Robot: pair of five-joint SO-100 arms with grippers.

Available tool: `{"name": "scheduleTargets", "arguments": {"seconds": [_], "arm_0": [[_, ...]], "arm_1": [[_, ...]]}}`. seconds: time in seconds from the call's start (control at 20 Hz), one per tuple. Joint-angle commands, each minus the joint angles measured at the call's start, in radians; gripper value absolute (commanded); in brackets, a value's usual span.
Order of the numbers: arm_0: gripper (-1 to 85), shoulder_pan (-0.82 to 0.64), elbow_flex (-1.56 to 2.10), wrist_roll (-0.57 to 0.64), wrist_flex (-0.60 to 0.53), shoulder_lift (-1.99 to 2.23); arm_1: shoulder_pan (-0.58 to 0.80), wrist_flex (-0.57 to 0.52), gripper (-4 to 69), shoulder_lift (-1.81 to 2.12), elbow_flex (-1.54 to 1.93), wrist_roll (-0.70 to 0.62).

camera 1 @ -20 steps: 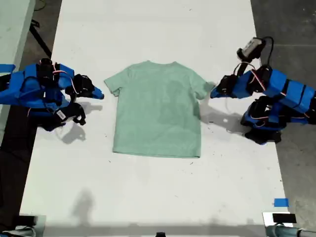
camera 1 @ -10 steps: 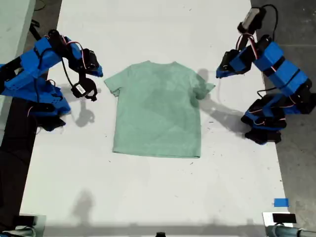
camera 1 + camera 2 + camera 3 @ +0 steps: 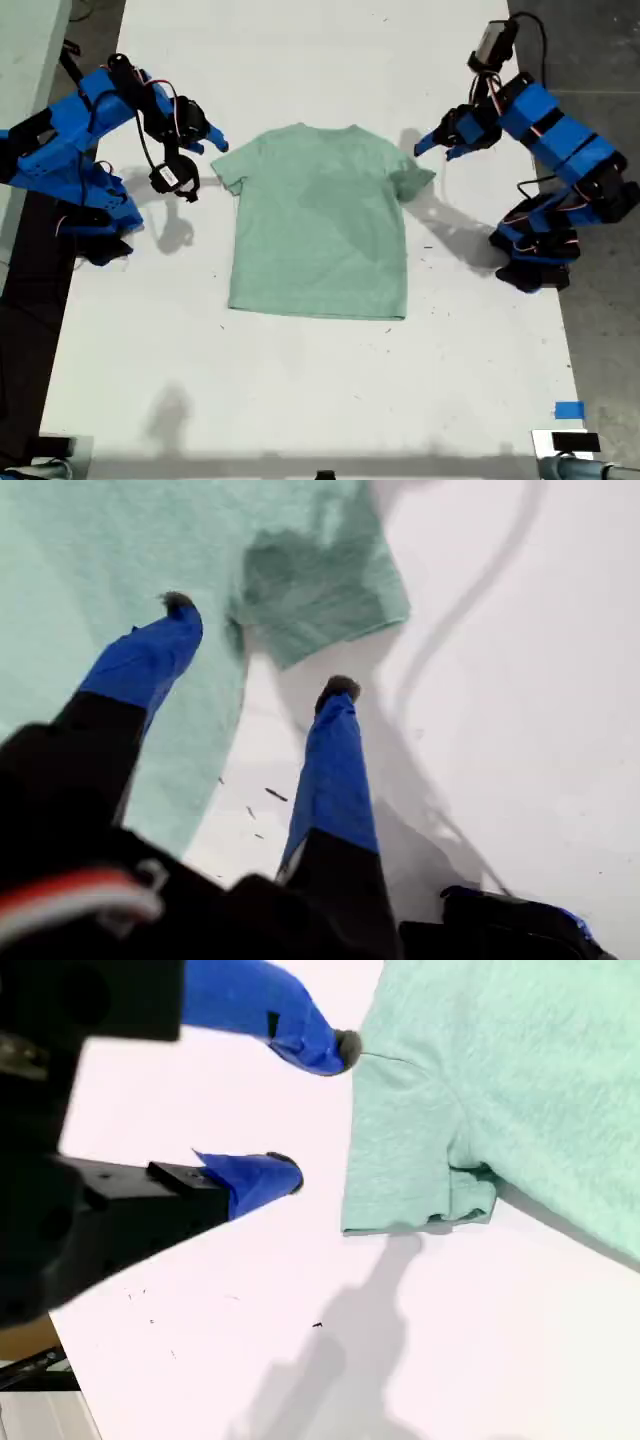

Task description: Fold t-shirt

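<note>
Nothing is folded yet: the t-shirt (image 3: 320,230) lies flat on the white table (image 3: 300,400), every fold still to be made. At the shirt's sleeve on the exterior view's left, my second gripper (image 3: 212,148) is held open and empty. At the opposite sleeve, my first gripper (image 3: 432,145) is open and empty too. One second-gripper fingertip (image 3: 345,1048) is seen at the shoulder edge in the wrist view only.

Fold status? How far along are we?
Done: nothing folded; the t-shirt lies flat on the table, sleeves out. Underway: my first hand and my second hand are open, one by each sleeve, neither gripping cloth. Left: the grasp and every fold.
</note>
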Motion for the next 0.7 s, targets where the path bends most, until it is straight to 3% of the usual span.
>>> {"name": "scheduleTargets", "arguments": {"seconds": [0.0, 0.15, 0.5, 0.6, 0.65], "arm_0": [[20.0, -0.005, -0.035, 0.005, -0.003, -0.002], [20.0, -0.005, -0.034, 0.006, -0.003, -0.002], [19.8, 0.000, -0.032, 0.009, -0.017, -0.026], [19.7, 0.000, -0.032, 0.009, -0.018, -0.031], [19.6, 0.000, -0.032, 0.012, -0.018, -0.031]], "arm_1": [[0.078, -0.184, 29.2, -0.023, 0.140, -0.075], [0.104, -0.299, 29.8, -0.101, 0.213, -0.110], [0.038, -0.390, 27.8, -0.235, 0.201, -0.061], [0.017, -0.408, 25.2, -0.316, 0.173, -0.043], [0.005, -0.397, 17.8, -0.350, 0.149, -0.034]]}}
